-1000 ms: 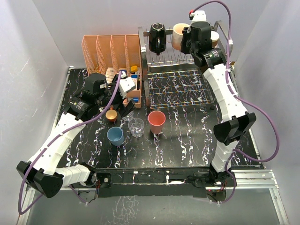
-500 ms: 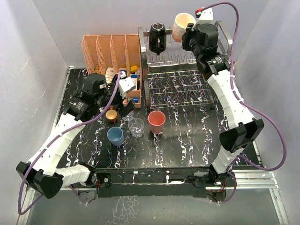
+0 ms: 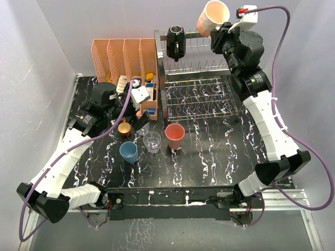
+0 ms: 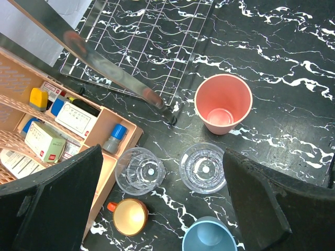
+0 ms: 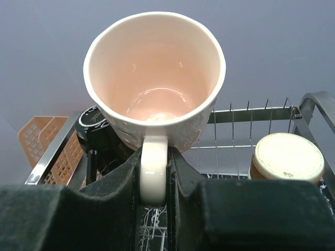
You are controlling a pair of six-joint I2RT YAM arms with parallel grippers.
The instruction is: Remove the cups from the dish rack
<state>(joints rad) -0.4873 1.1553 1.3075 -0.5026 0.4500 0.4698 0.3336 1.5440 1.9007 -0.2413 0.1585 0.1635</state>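
Top view: the right gripper (image 3: 222, 32) holds one peach mug (image 3: 214, 16) at upper right, higher above the dish rack (image 3: 199, 99) than half a second ago; one black mug (image 3: 175, 42) stays racked. Left wrist view: the left gripper (image 4: 162, 151), fingers spread, hangs over one pink tumbler (image 4: 223, 102), two clear glasses (image 4: 140, 170), one blue tumbler (image 4: 208, 238) and one orange cup (image 4: 130, 216); labels on the boxes (image 4: 44, 142) are unreadable. Right wrist view: the fingers pinch the mug's handle.

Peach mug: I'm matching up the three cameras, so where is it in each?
Top external: upper right, peach mug held by the right gripper above the dish rack.
Left wrist: not in it.
Right wrist: centre, handle between the fingers.
Shared landmark: the dish rack, in all three.
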